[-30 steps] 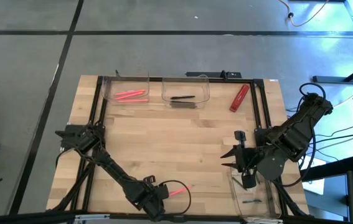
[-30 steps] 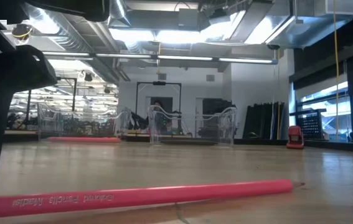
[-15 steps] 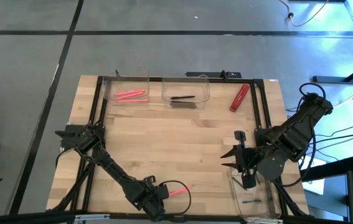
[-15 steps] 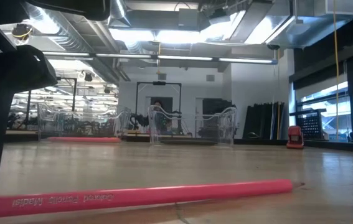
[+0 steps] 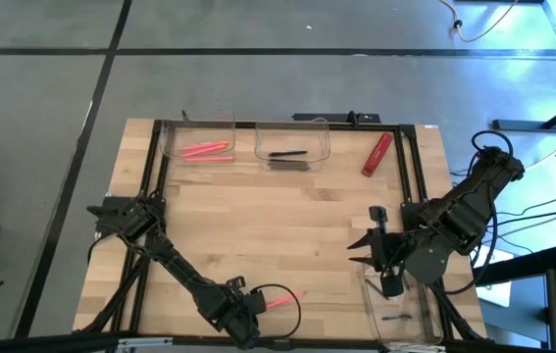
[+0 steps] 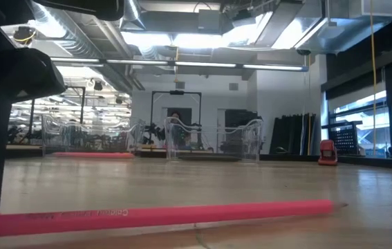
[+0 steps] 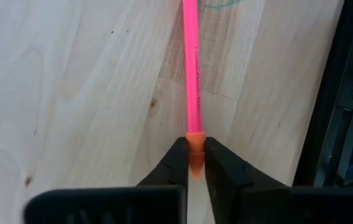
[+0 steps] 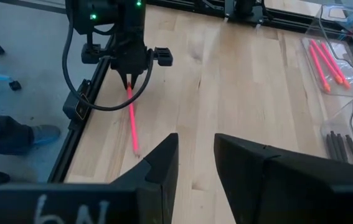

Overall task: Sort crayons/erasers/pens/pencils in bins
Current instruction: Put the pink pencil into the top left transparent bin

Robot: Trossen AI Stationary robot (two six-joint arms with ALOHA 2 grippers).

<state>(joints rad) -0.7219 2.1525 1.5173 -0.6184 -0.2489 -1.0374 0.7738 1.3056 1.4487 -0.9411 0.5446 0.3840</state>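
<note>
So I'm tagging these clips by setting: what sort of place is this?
Probably a robotics lab or workshop in an industrial-style building: exposed ceiling ducts and strip lights, a wooden table on a bare concrete floor, and loose cables.

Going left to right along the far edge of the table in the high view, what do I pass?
Bin with pink-red pencils → bin with dark sticks → red stapler lying loose on the wood. The third bin is not in that row: it sits at the near right corner by the right end effector.
</note>
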